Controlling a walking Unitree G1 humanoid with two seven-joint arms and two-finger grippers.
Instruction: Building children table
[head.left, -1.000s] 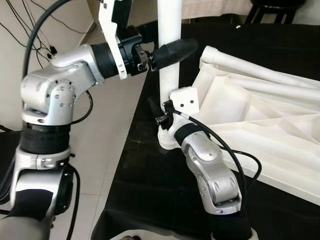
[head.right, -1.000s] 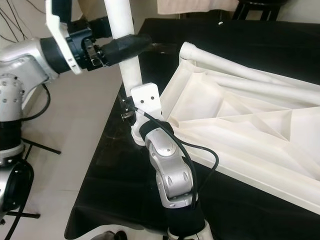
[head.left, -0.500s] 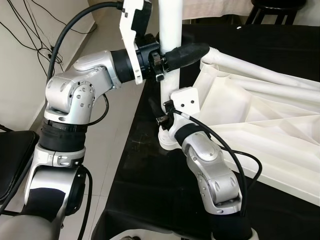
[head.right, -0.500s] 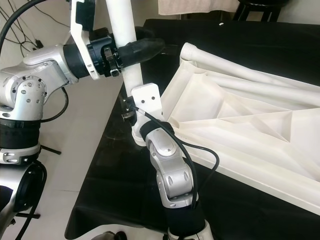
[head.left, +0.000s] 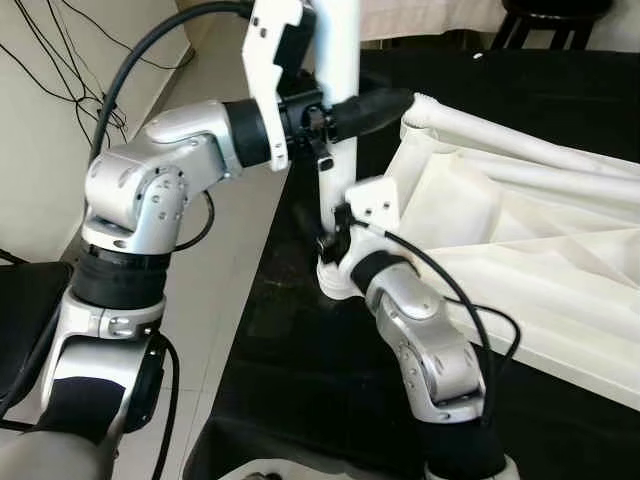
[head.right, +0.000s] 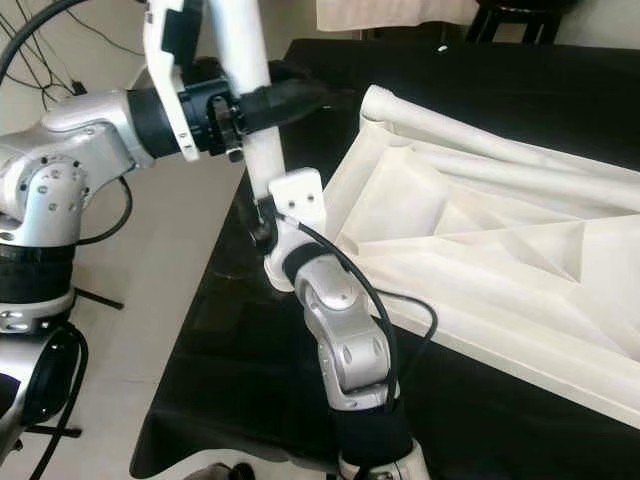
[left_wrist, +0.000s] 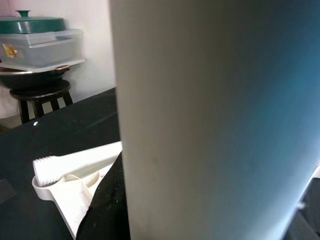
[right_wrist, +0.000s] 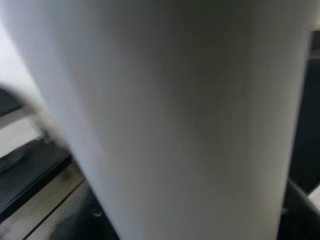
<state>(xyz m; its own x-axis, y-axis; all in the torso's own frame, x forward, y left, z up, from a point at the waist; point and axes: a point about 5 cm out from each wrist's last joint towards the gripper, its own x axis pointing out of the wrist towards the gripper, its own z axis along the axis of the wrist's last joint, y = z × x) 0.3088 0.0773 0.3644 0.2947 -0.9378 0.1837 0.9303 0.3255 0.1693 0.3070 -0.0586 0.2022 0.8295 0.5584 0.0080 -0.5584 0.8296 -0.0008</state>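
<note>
Visibility is limited at both grip points. The upright white plastic table leg (head.left: 338, 150) is cut off by the top edge of the head views, and its flared foot (head.left: 335, 280) is partly covered by the right arm. The left gripper (head.left: 340, 110) reaches across from the robot's left and meets the leg at upper height; one long black finger (head.left: 375, 100) lies across the front of the leg, the other is behind it, so the fingers are pinching the leg between them. The right gripper (head.left: 328, 235) is low on the same leg, just above the foot; its fingers are hidden behind the white camera bracket (head.left: 372, 205) and the leg, and whether they are spread or pressed together cannot be told. The right wrist view is taken so close to the leg that it shows little more than its blurred white surface. The leg stands at the near left corner of the inverted white plastic children's tabletop (head.left: 520, 240), which lies underside up on the black tablecloth (head.left: 290, 350) and is cut off at the right edge. A second white leg (head.left: 520, 140) with a threaded end lies along the far side of the tabletop. In the left wrist view a grey lidded container with a green cover (left_wrist: 37, 42) sits on a dark round stool (left_wrist: 40, 92) behind the table. Black cables (head.left: 60, 60) hang against the wall at left, above the pale tiled floor (head.left: 220, 270).
</note>
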